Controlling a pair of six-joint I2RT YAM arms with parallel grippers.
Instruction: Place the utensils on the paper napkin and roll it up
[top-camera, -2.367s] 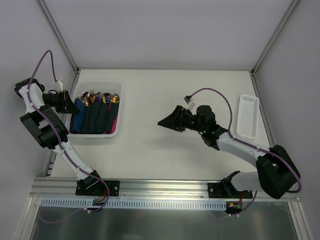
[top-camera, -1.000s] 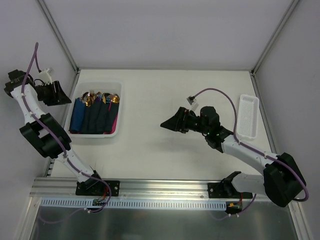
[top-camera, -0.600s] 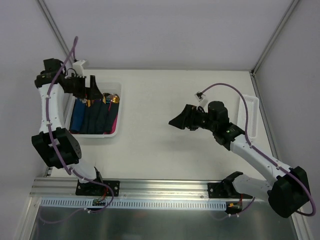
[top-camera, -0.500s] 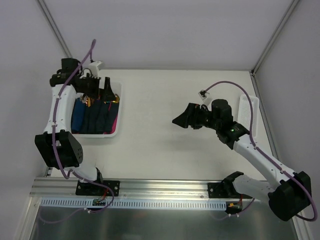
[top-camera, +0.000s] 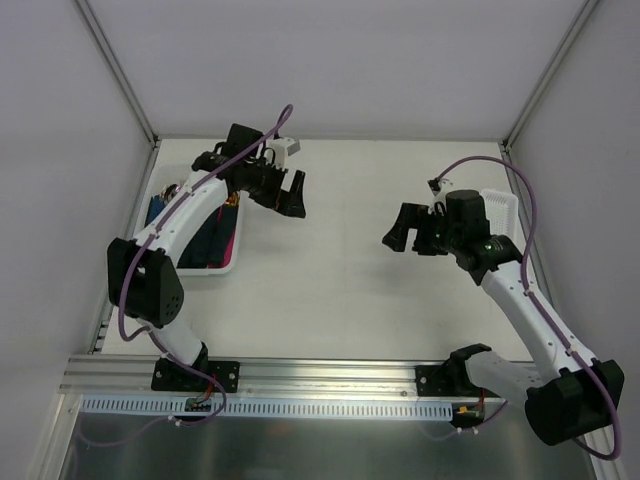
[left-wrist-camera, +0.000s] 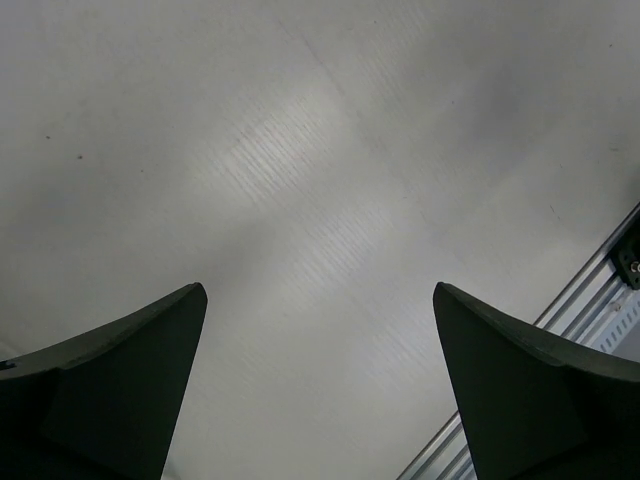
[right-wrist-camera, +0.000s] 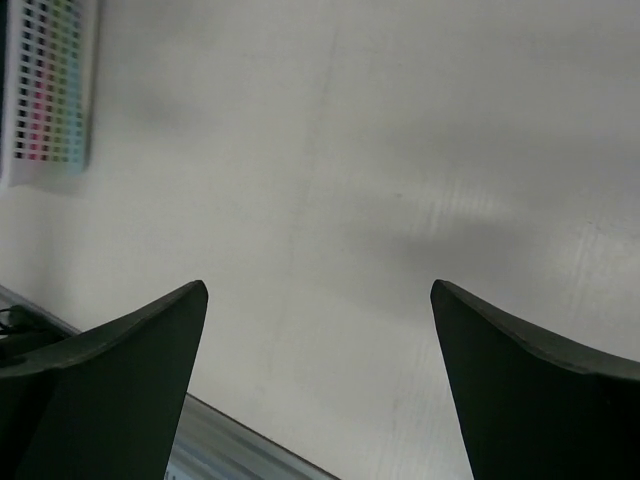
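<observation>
White arms (top-camera: 520, 300) w/ blk joints, purple cables (top-camera: 480, 159), dark wedge fingers (left-wrist-camera: 110, 370).

The table (top-camera: 340, 290) is surfaced in a matt off-white sheet, and fine ribbing is shown on it in the wrist views. The fingers (left-wrist-camera: 120, 390) of the left gripper (top-camera: 292, 193) and those of the right gripper (top-camera: 400, 228) are made of dark, smooth, matt plastic. The left arm (top-camera: 185, 215) and the right arm (top-camera: 530, 310) are clad in smooth white plastic with a slight gloss, and black matt housings are set at the joints. The cable (top-camera: 480, 165) is sheathed in smooth purple plastic. The bin (top-camera: 195, 270) is moulded in white plastic. The dark blue rolls (top-camera: 205, 245) in it look soft and matt; paper or cloth cannot be told. The basket (top-camera: 508, 203) is of white perforated plastic. The rail (top-camera: 330, 375) is of bare, dull-shining metal.
</observation>
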